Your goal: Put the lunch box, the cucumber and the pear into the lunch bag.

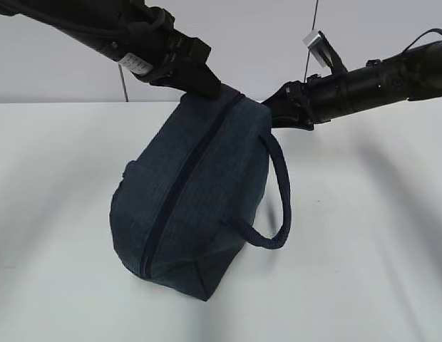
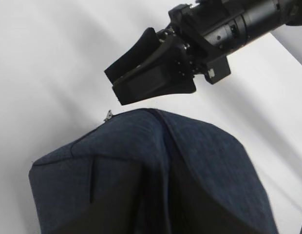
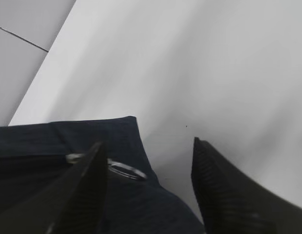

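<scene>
The dark navy lunch bag [image 1: 199, 192] stands on the white table, its long zipper [image 1: 184, 182] running along the top and looking closed. My left gripper [image 1: 212, 90] sits on the bag's far top end. In the left wrist view its dark fingers [image 2: 117, 204] pinch a fold of the bag [image 2: 204, 146] at the zipper. My right gripper [image 1: 269, 112] is open at the bag's far right corner. In the right wrist view [image 3: 147, 144] its jaws straddle that corner, with the silver ring pull [image 3: 125, 169] by the left finger. The lunch box, cucumber and pear are out of view.
The bag's looped strap handle [image 1: 281, 192] hangs off its right side. The white table [image 1: 363, 271] surrounds the bag, with a pale wall behind. The right gripper also shows open in the left wrist view [image 2: 118, 87], just above the bag.
</scene>
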Robot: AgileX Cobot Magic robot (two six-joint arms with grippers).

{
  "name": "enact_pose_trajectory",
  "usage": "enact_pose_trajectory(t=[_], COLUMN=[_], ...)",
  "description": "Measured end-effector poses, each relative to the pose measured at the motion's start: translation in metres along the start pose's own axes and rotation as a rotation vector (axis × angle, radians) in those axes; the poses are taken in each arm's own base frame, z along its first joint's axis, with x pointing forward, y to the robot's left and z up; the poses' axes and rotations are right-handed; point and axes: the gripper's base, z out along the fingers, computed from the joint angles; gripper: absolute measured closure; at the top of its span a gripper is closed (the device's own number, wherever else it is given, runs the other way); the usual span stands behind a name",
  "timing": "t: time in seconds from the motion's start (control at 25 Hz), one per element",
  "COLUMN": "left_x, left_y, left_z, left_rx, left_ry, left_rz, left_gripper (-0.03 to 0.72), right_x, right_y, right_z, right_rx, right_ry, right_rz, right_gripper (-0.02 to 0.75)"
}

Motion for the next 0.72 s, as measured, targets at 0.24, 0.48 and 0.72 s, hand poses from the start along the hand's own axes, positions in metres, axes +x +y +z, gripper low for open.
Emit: enact_pose_trajectory(t=[0.24, 0.48, 0.72], left_x=[-0.001, 0.002, -0.001], left_y=[0.002, 0.006, 0.002], left_z=[-0.001, -0.003, -0.026], left_rx=[-0.027, -0.078, -0.174], left_ry=[0.003, 0.034, 0.042], left_rz=[0.027, 0.082, 0.153], left_gripper=[0.295, 0.23, 0.228], right_x=[-0.015, -0.031, -0.04], right_y=[0.017, 0.038, 0.056], right_z=[-0.015, -0.031, -0.043], right_rx=[0.035, 0.042, 0.027], right_ry=[-0.025, -0.067, -0.088], right_rz=[-0.073, -0.12, -0.157], right_gripper=[0.241, 0.24, 0.239])
